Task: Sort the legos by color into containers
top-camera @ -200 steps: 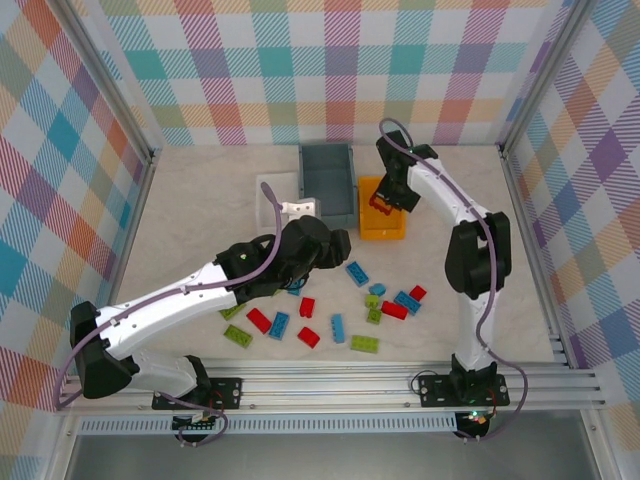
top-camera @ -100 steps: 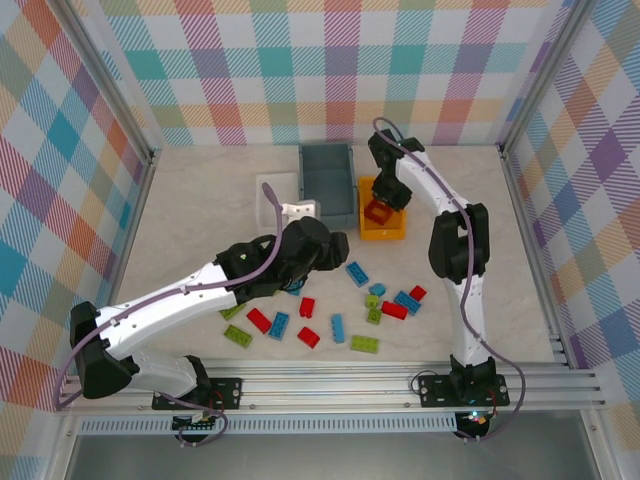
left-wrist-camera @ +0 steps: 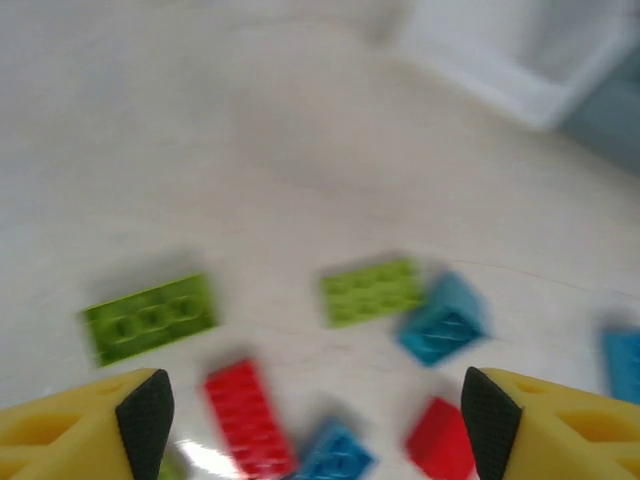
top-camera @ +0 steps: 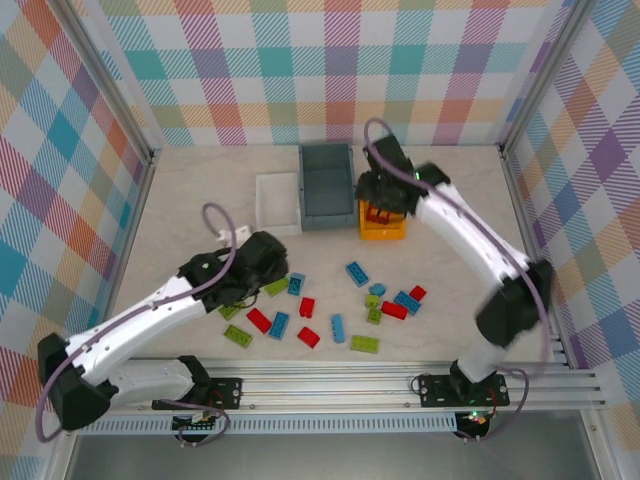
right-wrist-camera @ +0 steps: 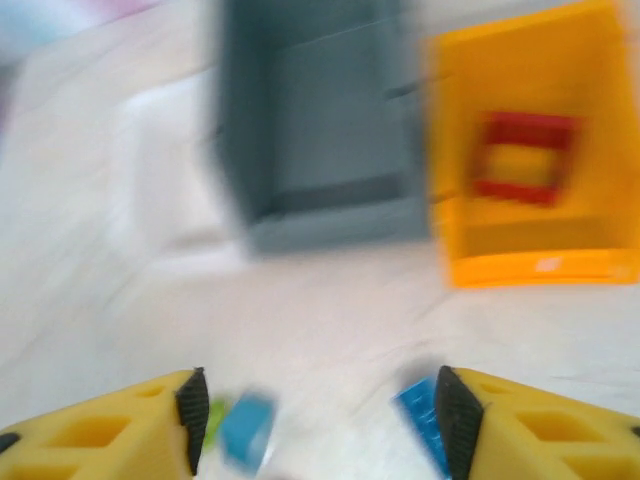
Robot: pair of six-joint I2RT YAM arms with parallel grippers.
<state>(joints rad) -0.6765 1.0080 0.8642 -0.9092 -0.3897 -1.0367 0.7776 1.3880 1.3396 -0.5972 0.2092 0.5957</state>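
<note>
From above, the legos [top-camera: 338, 328] lie loose on the pale tabletop [top-camera: 200, 200] in the lower middle of the frame, reds, blues and lime greens all mixed. The three containers stand in a row above them, near the centre: the white tray [top-camera: 277, 200] on the left, the grey-blue bin [top-camera: 327, 185] just beside it, and the orange bin [top-camera: 383, 232] just right of that. Red bricks [top-camera: 378, 212] sit inside the orange bin.

The left pincer [top-camera: 268, 262] hangs over the left edge of the scatter, close to a green brick [top-camera: 276, 287] and a blue brick [top-camera: 297, 284]. In its own wrist view its fingers are spread wide, gripping nothing, with two green bricks, three blue ones and two red ones lying on the tabletop beneath.

The right pincer [top-camera: 385, 195] shows as a blur over the upper end of the orange bin. Its wrist view is smeared too, but the fingers plainly stand apart and hold nothing. The orange bin with its red bricks fills the upper right of that view, and the grey-blue bin sits at upper centre.
</note>
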